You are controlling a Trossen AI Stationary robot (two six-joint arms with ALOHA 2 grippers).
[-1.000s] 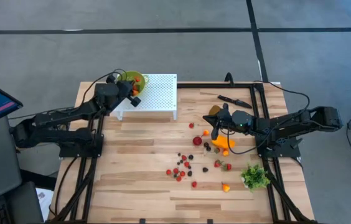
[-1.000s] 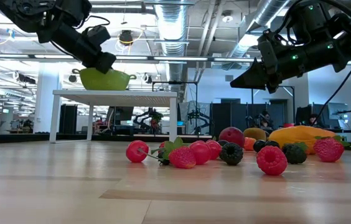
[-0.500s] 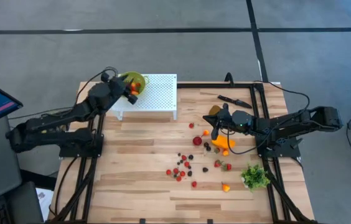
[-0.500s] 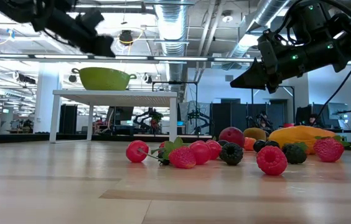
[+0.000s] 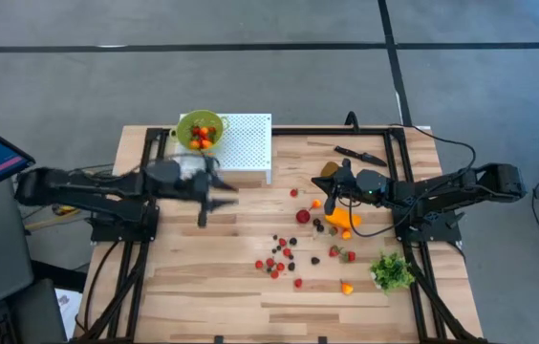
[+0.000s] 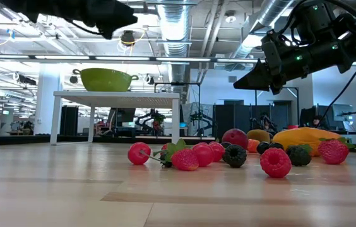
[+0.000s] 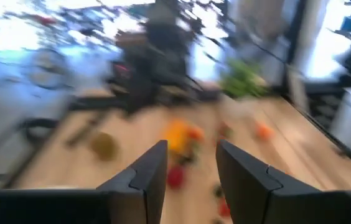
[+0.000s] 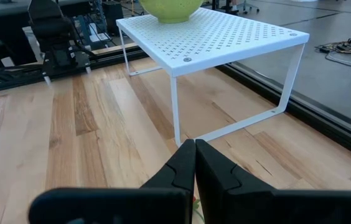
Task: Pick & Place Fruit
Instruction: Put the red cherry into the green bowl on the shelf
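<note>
Two arms from above: left gripper [image 5: 203, 218] is over bare wood beside the white rack [image 5: 241, 143], right gripper [image 5: 329, 204] over the scattered fruit [image 5: 284, 256] mid-table; green bowl [image 5: 201, 131] on the rack holds some pieces. Low view: we see berries [image 6: 194, 155] clustered, the right arm above. Left wrist: fingers [image 7: 144, 177] partly apart, empty. Right wrist: fingers [image 8: 182, 165] pressed together, holding nothing. Risk, we judge: a fast left swing scatters berries or clips the rack.
</note>
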